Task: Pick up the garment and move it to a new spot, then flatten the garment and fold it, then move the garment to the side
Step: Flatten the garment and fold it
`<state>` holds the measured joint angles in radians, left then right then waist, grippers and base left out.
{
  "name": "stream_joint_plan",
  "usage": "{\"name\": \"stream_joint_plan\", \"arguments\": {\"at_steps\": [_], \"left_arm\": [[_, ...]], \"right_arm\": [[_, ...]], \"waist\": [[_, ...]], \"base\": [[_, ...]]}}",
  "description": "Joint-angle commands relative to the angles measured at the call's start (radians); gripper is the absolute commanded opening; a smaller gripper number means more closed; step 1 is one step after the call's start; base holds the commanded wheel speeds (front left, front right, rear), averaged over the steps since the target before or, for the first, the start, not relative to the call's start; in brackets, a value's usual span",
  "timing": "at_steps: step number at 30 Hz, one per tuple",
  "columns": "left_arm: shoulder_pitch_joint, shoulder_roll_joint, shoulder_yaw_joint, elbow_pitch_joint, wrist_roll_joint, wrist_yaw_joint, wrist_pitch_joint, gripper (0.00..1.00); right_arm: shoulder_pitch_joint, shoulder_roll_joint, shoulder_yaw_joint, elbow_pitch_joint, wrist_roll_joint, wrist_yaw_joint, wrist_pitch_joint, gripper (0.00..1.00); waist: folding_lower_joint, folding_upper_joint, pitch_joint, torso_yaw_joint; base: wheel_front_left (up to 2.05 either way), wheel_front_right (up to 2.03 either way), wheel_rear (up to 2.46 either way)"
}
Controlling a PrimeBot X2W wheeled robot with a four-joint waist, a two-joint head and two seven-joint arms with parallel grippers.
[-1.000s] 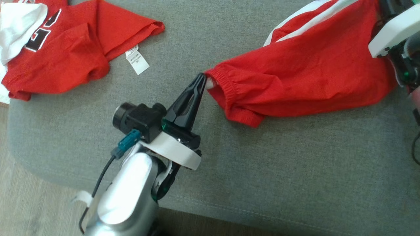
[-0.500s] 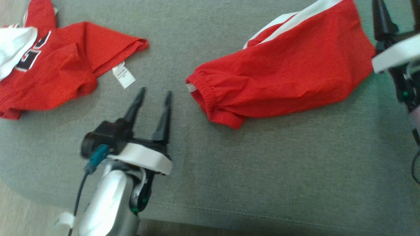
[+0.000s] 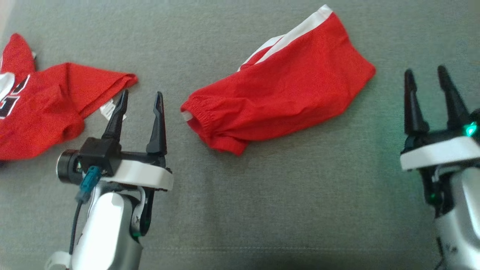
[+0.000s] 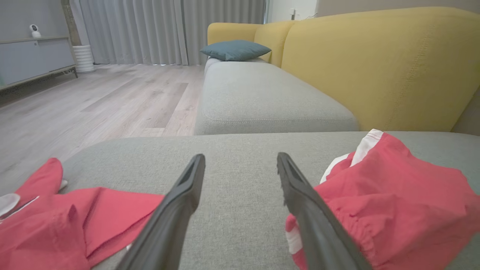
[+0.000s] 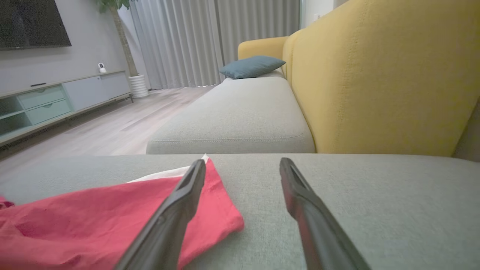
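Jersey (image 3: pixel 45 108) in red with black numerals lies rumpled at the left of a grey sofa cushion (image 3: pixel 262 210), just beside the left gripper (image 3: pixel 142 93), whose fingers stand spread and empty. Between the two arms the red garment (image 3: pixel 281 97), white-striped along one side, rests on the cushion, touched by neither tool. At right, the right gripper (image 3: pixel 425 70) hovers with fingers parted, holding nothing.

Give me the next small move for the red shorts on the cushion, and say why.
Probably ease the left gripper rightward to the elastic waistband of the red shorts and close on it. Both it and the right gripper stand open, clear of the shorts, which lie rumpled on the grey cushion, not yet flat; the waistband is that gripper's nearest edge.
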<state>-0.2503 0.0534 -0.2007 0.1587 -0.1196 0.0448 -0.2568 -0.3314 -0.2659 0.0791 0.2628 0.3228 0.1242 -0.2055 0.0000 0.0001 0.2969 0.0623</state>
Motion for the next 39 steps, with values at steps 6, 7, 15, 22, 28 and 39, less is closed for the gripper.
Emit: {"name": "stream_joint_plan", "arguments": {"at_steps": [6,7,15,22,28,39], "left_arm": [[-0.016,0.025,0.040,-0.001,0.019,0.011,-0.005,1.00],[-0.010,0.025,0.039,0.004,0.020,0.012,-0.005,1.00],[0.017,0.023,0.040,0.018,0.021,0.019,-0.005,1.00],[0.018,0.022,0.042,0.014,0.023,0.021,-0.005,1.00],[0.012,0.018,0.036,0.003,0.022,0.022,-0.005,1.00],[-0.080,0.006,-0.001,-0.046,0.028,0.023,-0.005,1.00]], "right_arm": [[0.129,0.076,-0.030,-0.168,-0.052,0.007,0.072,1.00],[0.143,0.084,-0.033,-0.183,-0.058,0.007,0.081,1.00],[0.189,0.111,-0.049,-0.256,-0.073,0.007,0.125,1.00],[0.194,0.108,-0.055,-0.275,-0.076,0.007,0.140,1.00],[0.189,0.104,-0.063,-0.279,-0.074,0.007,0.154,1.00],[-0.034,-0.020,0.000,-0.128,-0.031,0.007,0.250,1.00]], "waist": [[0.0000,-0.0001,-0.038,-0.045],[0.0000,-0.0001,-0.040,-0.048],[0.0000,-0.0001,-0.041,-0.057],[0.0000,-0.0001,-0.040,-0.053],[0.0000,-0.0001,-0.025,-0.041],[0.0000,-0.0001,0.129,0.024]], "base": [[0.00,0.00,0.00],[0.00,0.00,0.00],[0.00,0.00,0.00],[0.00,0.00,0.00],[0.00,0.00,0.00],[0.00,0.00,0.00]]}}
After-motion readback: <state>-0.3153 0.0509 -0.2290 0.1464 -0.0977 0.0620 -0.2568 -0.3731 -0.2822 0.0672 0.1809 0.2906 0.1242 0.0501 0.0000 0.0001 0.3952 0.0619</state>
